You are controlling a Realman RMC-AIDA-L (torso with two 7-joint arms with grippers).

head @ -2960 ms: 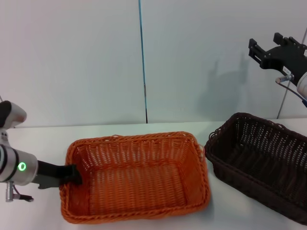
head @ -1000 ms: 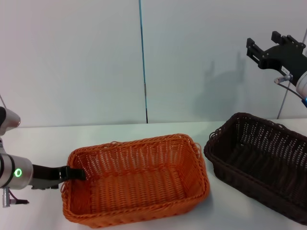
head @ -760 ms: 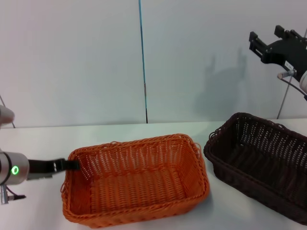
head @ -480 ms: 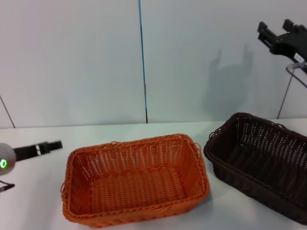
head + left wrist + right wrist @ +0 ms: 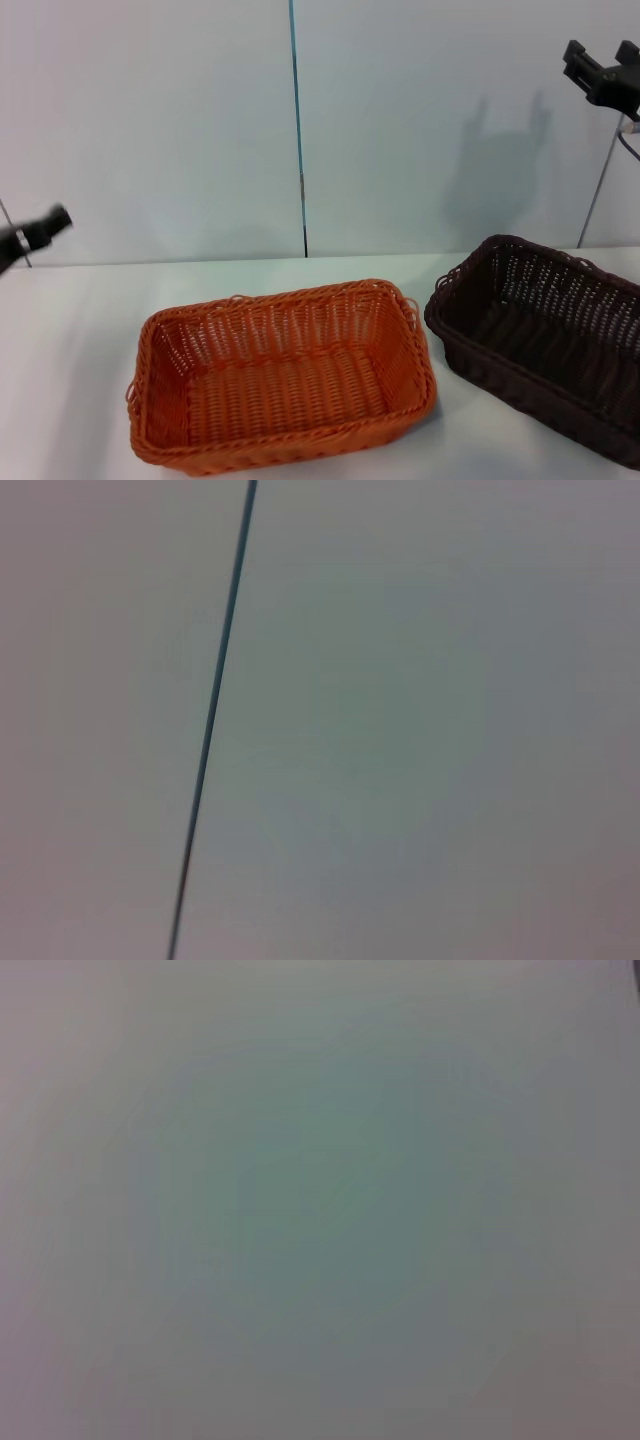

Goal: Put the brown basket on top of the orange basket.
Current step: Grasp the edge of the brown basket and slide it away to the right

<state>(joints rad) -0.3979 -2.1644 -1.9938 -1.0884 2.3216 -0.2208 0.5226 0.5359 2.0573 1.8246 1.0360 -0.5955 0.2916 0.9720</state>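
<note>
The orange basket (image 5: 283, 372) stands empty on the white table (image 5: 80, 330), left of centre in the head view. The brown basket (image 5: 545, 335) stands beside it at the right, a small gap between them, its far end cut off by the picture edge. My left gripper (image 5: 40, 230) is raised at the far left edge, well clear of the orange basket. My right gripper (image 5: 603, 62) is high at the top right, above the brown basket, open and empty. Both wrist views show only the wall.
A pale wall with a thin dark vertical seam (image 5: 297, 120) stands behind the table; the seam also shows in the left wrist view (image 5: 215, 710). Another thin seam slants at the right.
My left gripper has let go of the orange basket's left rim and pulled away up and left. My right gripper has risen and moved right. The orange basket shifted slightly earlier.
</note>
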